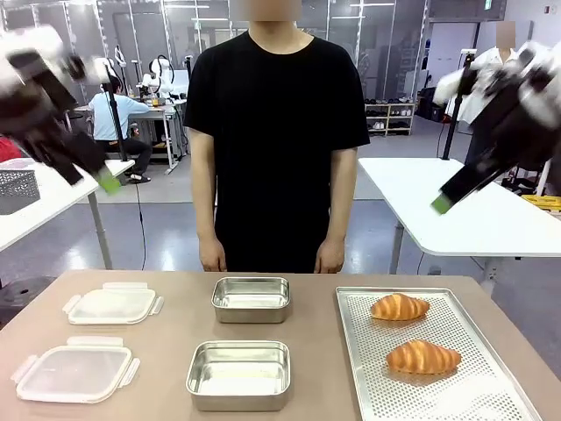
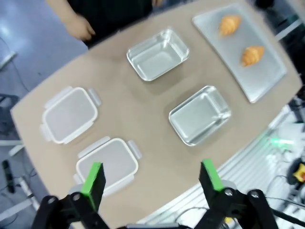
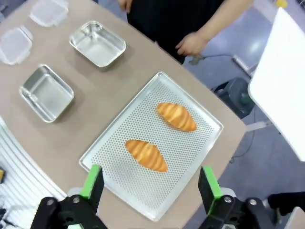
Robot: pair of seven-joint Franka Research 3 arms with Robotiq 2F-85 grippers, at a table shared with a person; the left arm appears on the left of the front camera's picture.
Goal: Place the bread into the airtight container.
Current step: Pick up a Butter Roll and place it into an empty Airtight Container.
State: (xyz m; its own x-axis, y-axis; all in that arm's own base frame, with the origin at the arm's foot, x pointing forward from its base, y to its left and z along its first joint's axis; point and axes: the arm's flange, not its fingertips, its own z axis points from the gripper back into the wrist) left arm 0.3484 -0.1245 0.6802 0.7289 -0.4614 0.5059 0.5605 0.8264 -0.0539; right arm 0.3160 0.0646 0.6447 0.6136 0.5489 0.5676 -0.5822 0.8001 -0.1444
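Right wrist view: the right fingers (image 3: 93, 180) stand wide apart with nothing between them. They are held high above the table (image 3: 109, 95) and look down on the tray (image 3: 195, 157). The left fingers (image 2: 94, 177) are spread just as wide and are just as empty, high over the robot's edge of the table on the side where the lids lie. In the front view both arms hang well clear of everything on the table, the left one at upper left and the right one at upper right.

The bread is two croissants lying on the perforated tray at the robot's right. The far croissant (image 3: 176, 116) is toward the person, and the near croissant (image 3: 146, 155) is toward the robot. The two are apart from each other, and nothing touches either.

Two steel containers sit in the middle of the table, beside the tray but not touching it. The far container (image 1: 251, 298) and the near container (image 1: 238, 374) are both open and empty. Two clear plastic lids, the far lid (image 1: 112, 303) and the near lid (image 1: 74, 371), lie flat on the table to the left of the containers.

The person (image 1: 276, 132) stands at the far side with hands (image 1: 211, 255) hanging down, away from the things on the table.

As I judge it, the task is at its very start, with no bread in a container yet. One arm has yet to come down on a croissant, close on it gently, carry it across and set it in a container. The right arm looks the better placed for this. The task sentence does not say whether a lid must go on afterward.
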